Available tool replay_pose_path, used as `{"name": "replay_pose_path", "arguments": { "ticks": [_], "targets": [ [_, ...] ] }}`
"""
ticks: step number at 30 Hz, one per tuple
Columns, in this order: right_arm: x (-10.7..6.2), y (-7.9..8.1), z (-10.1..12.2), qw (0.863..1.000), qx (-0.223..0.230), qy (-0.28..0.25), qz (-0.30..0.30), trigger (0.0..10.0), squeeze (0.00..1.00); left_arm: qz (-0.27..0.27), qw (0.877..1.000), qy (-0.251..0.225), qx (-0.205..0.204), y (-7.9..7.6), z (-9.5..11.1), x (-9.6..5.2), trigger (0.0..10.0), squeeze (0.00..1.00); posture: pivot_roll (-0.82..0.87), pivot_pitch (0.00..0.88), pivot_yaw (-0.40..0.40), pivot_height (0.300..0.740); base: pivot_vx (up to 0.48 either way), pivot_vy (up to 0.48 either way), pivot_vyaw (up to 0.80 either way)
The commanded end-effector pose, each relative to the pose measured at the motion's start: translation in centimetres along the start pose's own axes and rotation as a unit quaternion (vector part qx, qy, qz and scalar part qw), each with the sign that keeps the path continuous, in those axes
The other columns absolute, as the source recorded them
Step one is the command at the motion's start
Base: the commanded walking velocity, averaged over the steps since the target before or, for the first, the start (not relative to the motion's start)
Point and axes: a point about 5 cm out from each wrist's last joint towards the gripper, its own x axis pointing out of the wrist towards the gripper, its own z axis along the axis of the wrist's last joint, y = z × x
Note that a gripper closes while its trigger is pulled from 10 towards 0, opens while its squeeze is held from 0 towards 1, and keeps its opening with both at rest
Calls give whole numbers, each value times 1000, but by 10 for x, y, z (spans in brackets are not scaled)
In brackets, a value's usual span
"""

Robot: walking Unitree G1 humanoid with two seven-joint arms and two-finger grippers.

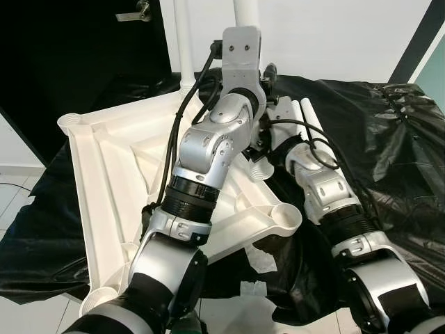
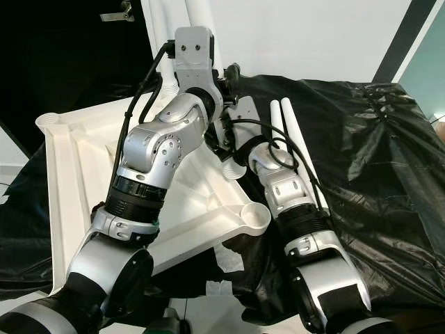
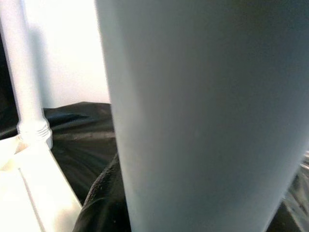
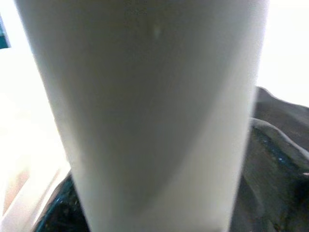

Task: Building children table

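White plastic leg (image 3: pixel 203 121), upright: it is standing very close before the left gripper's camera and the right gripper's camera alike, and is rising past the top of the left eye view (image 1: pixel 247 12) above the raised left arm (image 1: pixel 208 149). Whether either gripper's fingers are closed on it cannot be told, as the fingers are lying hidden behind the arms and against the leg.

Right arm (image 1: pixel 327 191): reaching forward low over the black sheet (image 1: pixel 389 139), its wrist ending near the foot of the upright leg.

Tabletop (image 1: pixel 104 167), white plastic: lying upside down on the black sheet, ribs showing, round sockets at its corners. One socket (image 1: pixel 285 217) is sitting just beside the right arm; another (image 1: pixel 69 124) is at the far left corner.

Second leg (image 1: pixel 183 42): standing upright at the tabletop's far edge, its ridged base (image 3: pixel 34 130) seated on the white plastic.

Two spare legs (image 2: pixel 288 139): lying side by side on the sheet, just beyond the right arm.

Dark door (image 1: pixel 83 42): standing behind, at the left.
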Motion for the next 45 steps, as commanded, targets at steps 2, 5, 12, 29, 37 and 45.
{"name": "replay_pose_path", "arguments": {
  "ticks": [2,5,12,29,37,45],
  "targets": [
    [3,12,1,1000,0,0,2,10000,0,-44,999,2,-12,-27,3,1,10000,0,128,13,-13,740,0,0,0],
    [4,14,1,1000,7,2,-1,9608,0,-37,999,1,-12,-29,3,1,10000,0,128,16,-15,740,0,0,0],
    [5,18,0,1000,1,3,-13,0,0,-29,999,4,-22,-34,5,2,10000,0,128,19,-18,740,0,0,0],
    [6,3,4,999,28,3,-34,10000,0,-134,990,-31,-24,-37,8,-5,10000,1000,125,31,-18,740,0,0,0],
    [6,-13,5,996,74,4,-45,10000,0,-229,973,-25,-11,-24,8,-20,10000,0,124,39,-14,740,0,0,0],
    [6,-30,4,995,72,7,-71,10000,0,-263,964,-23,35,-10,-3,-37,10000,0,129,48,-15,740,0,0,0]
  ]
}}
